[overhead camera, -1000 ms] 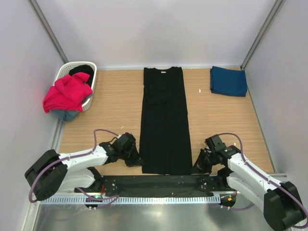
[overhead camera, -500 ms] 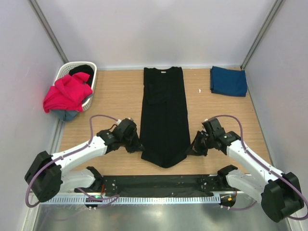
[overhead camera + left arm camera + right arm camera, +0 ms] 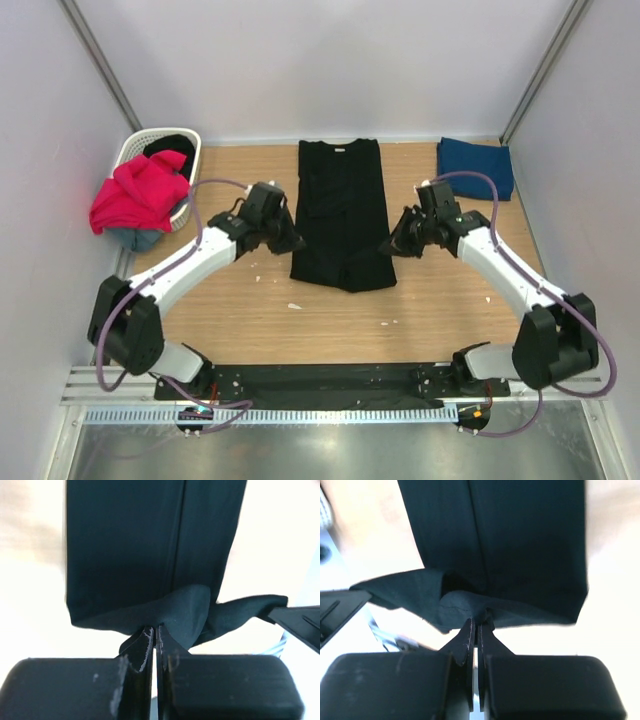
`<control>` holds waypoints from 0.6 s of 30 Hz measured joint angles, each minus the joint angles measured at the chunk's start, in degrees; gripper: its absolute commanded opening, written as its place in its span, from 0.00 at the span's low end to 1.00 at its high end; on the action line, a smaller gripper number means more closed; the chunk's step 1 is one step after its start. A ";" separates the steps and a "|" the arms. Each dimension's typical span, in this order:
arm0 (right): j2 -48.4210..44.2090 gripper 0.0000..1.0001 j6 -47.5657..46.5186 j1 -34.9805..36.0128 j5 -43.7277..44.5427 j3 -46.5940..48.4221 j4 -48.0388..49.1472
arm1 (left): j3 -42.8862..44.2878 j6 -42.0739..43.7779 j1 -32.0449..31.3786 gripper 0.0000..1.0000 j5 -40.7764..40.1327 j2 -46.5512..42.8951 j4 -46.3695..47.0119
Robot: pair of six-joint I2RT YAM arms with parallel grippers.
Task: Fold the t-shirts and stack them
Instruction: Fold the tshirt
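The black t-shirt (image 3: pixel 340 210) lies as a long narrow strip in the middle of the table, its near end lifted and carried toward the collar. My left gripper (image 3: pixel 291 245) is shut on the strip's left near corner (image 3: pixel 165 615). My right gripper (image 3: pixel 388 247) is shut on its right near corner (image 3: pixel 465 605). The lifted hem hangs between them over the flat part. A folded navy blue t-shirt (image 3: pixel 474 168) lies at the back right. A magenta-red t-shirt (image 3: pixel 140 192) drapes over the basket at the back left.
The white lattice laundry basket (image 3: pixel 132 152) stands at the back left with dark cloth inside and a grey-blue garment (image 3: pixel 137 238) under the red one. Small white specks (image 3: pixel 293 305) lie on the wooden table. Grey walls close the sides and back.
Both grippers have carried the black shirt's near end away from the front edge toward the collar, so the visible strip is much shorter. Both arms are now stretched out.
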 measured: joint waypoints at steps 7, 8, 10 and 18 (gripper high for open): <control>14.14 0.01 -3.98 -5.53 -2.38 9.94 3.74 | 9.25 2.82 4.35 0.00 1.07 9.46 0.31; 16.39 0.01 -4.68 -5.64 -2.91 11.91 4.13 | 10.05 2.93 4.72 0.00 1.22 10.71 0.44; 20.15 0.01 -5.90 -5.79 -3.80 14.93 4.76 | 10.97 3.06 5.49 0.00 1.57 12.87 0.63; 31.06 0.01 -8.85 -6.78 -5.18 21.55 5.44 | 14.47 2.99 7.78 0.00 2.64 21.35 0.98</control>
